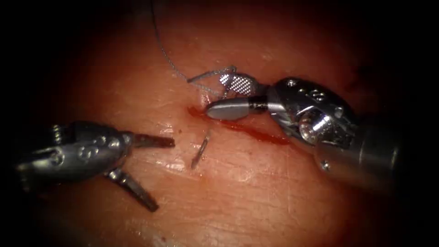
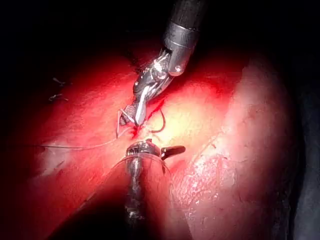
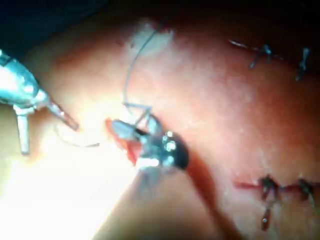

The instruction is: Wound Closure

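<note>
The tissue (image 1: 256, 192) has a cut (image 1: 256, 132) lined with red fluid. Part of the curved needle (image 1: 200, 153) sticks up out of the tissue just below and left of the cut's left end, and neither tool holds it. Its arc (image 2: 161, 122) shows between the two tools. My right tool (image 1: 215, 93) lies over the cut's left end with jaws open and nothing clamped. The thread (image 1: 167, 57) comes down from the top and loops around its upper jaw. My left tool (image 1: 164, 176) waits left of the needle, jaws spread wide and holding nothing.
Finished stitches with knots (image 3: 267, 187) close another cut, and more stitches with cut ends (image 3: 265, 50) sit farther off. Short cut ends of thread (image 2: 55, 82) lie on the tissue away from the tools.
</note>
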Robot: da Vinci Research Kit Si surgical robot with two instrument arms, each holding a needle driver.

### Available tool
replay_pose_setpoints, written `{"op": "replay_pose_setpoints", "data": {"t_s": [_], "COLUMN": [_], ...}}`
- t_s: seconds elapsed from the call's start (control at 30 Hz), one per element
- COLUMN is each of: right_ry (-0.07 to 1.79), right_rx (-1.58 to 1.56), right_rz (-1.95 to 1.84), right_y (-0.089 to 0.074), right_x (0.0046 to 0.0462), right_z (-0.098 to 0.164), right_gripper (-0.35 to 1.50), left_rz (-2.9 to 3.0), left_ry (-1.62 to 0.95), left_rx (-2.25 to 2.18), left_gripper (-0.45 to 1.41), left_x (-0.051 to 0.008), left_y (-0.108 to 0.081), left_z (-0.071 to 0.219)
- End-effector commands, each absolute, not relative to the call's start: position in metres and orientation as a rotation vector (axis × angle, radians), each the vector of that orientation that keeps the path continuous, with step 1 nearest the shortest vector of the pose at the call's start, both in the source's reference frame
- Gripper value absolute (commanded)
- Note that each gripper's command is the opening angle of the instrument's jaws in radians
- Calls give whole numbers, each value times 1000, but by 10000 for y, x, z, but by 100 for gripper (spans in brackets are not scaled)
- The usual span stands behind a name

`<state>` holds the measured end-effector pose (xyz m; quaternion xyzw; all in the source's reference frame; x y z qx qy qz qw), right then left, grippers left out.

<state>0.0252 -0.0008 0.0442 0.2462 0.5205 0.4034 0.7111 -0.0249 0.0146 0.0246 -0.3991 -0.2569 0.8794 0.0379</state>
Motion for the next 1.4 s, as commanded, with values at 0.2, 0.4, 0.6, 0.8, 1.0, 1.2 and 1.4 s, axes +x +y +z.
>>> {"op": "replay_pose_setpoints", "data": {"t_s": [0.2,0.4,0.6,0.8,1.0,1.2,1.4], "right_ry": [1153,1159,1160,1157,1146,1139,1123], "right_rx": [568,572,570,577,606,632,656], "right_rz": [878,867,861,855,831,798,764], "right_y": [-6,-7,-6,-7,-11,-18,-24], "right_x": [254,248,245,244,244,246,246], "right_z": [443,442,441,440,438,436,434], "right_gripper": [121,114,113,111,106,104,103], "left_rz": [2660,2603,2502,2381,2232,2075,1993], "left_ry": [-719,-664,-727,-847,-1074,-1328,-1497], "left_rx": [-1290,-1315,-1265,-1169,-1138,-1085,-1018], "left_gripper": [74,56,-45,-45,-45,-45,-45], "left_x": [-276,-290,-292,-283,-282,-287,-284], "left_y": [153,161,157,159,159,144,127], "left_z": [255,260,265,260,233,189,151]}}
